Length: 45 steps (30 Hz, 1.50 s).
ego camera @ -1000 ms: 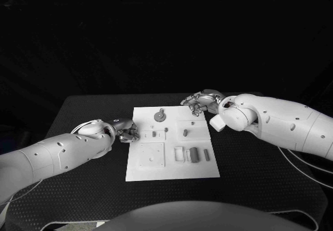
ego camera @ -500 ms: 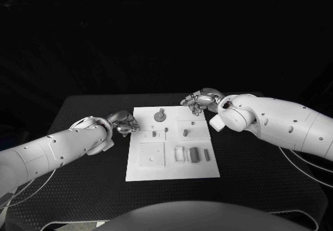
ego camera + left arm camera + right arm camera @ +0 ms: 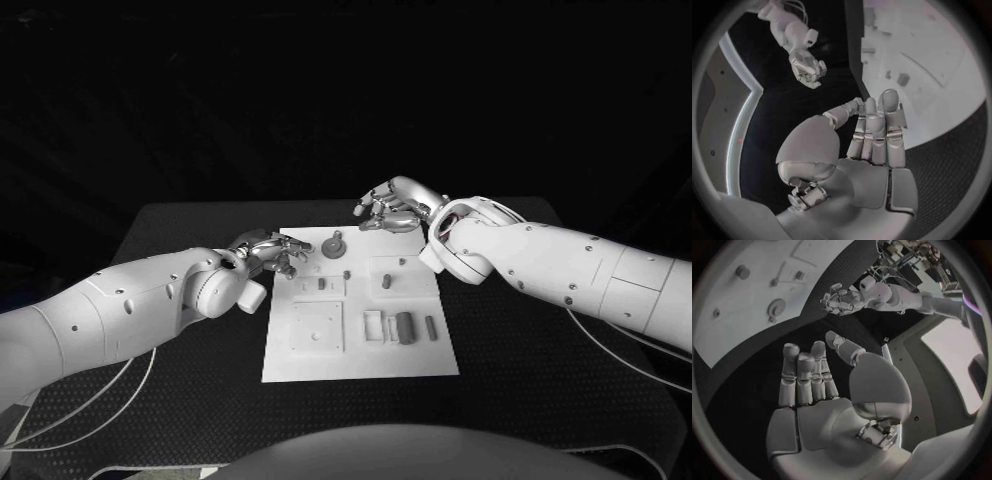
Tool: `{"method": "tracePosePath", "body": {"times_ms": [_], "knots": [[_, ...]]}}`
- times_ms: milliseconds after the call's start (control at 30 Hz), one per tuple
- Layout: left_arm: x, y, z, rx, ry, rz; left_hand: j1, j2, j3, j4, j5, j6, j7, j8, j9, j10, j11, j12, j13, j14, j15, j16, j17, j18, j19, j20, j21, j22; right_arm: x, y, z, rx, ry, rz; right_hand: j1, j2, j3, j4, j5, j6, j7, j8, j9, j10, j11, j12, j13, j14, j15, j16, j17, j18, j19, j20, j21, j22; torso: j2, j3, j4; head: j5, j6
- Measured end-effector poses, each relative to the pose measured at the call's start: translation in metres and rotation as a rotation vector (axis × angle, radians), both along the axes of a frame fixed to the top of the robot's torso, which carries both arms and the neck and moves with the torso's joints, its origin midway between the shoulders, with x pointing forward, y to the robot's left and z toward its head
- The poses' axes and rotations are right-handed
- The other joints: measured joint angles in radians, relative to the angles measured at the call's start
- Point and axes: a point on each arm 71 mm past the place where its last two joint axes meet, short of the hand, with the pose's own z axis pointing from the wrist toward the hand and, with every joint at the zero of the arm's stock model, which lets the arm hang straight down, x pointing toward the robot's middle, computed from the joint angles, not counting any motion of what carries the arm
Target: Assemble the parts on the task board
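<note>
1. Head view: the task board [image 3: 361, 345] sits mid-counter [image 3: 173, 400] with the parts lying on it: a round part [image 3: 333, 241] near 12 o'clock, a dark peg [image 3: 405, 325] toward 3. The left hand [image 3: 271, 251] hovers at the board's 10 o'clock edge, the right hand [image 3: 387, 207] just past 12. Neither holds anything, far as I can see.
2. Left wrist view: left hand [image 3: 873, 135] is empty, fingers bent and side by side, board [image 3: 942, 60] beyond them.
3. Right wrist view: right hand [image 3: 811, 377] is part curled and empty too, round part [image 3: 776, 306] ahead.

Looks like the reach-in step; next up, one hand needs to drop onto a part and pinch it.
</note>
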Motion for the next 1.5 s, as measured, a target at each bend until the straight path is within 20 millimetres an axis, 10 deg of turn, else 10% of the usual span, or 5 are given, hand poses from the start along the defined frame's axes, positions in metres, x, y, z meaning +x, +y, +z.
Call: {"method": "tracePosePath", "body": {"times_ms": [667, 1500], "knots": [[-0.009, -0.023, 0.003, -0.331, 0.126, 0.018, -0.056, 0.037, -0.008, -0.018, -0.035, -0.015, -0.001, 0.000, -0.008, -0.021, 0.008, 0.000, -0.018, -0.039, 0.010, -0.012, -0.020, -0.009, -0.047, 0.003, -0.016, 0.000, -0.022, 0.031, -0.011, -0.022, -0.203, 0.080, 0.006, -0.034, -0.022, 0.004, 0.000, -0.016, 0.006, -0.008, -0.007, -0.023, 0.010, 0.000, 0.000, -0.014, 0.007, -0.008, 0.000, 0.000, -0.016, 0.013, -0.012, 0.000, 0.000, -0.0007, 0.0008, 0.000, 0.028], [-0.015, -0.034, 0.006, -0.409, 0.127, -0.039, -0.066, 0.047, -0.010, -0.027, -0.043, -0.024, -0.003, -0.001, -0.012, -0.035, 0.008, 0.000, -0.023, -0.041, 0.009, -0.008, -0.023, -0.018, -0.047, 0.004, -0.016, 0.000, -0.024, 0.037, -0.016, -0.017, -0.202, 0.037, -0.029, -0.029, -0.175, 0.001, 0.000, -0.080, 0.023, -0.042, -0.029, -0.066, 0.031, 0.008, 0.013, -0.043, 0.029, -0.009, 0.003, 0.000, -0.034, 0.024, -0.025, 0.000, 0.000, -0.0031, 0.0013, -0.001, 0.029]]}}
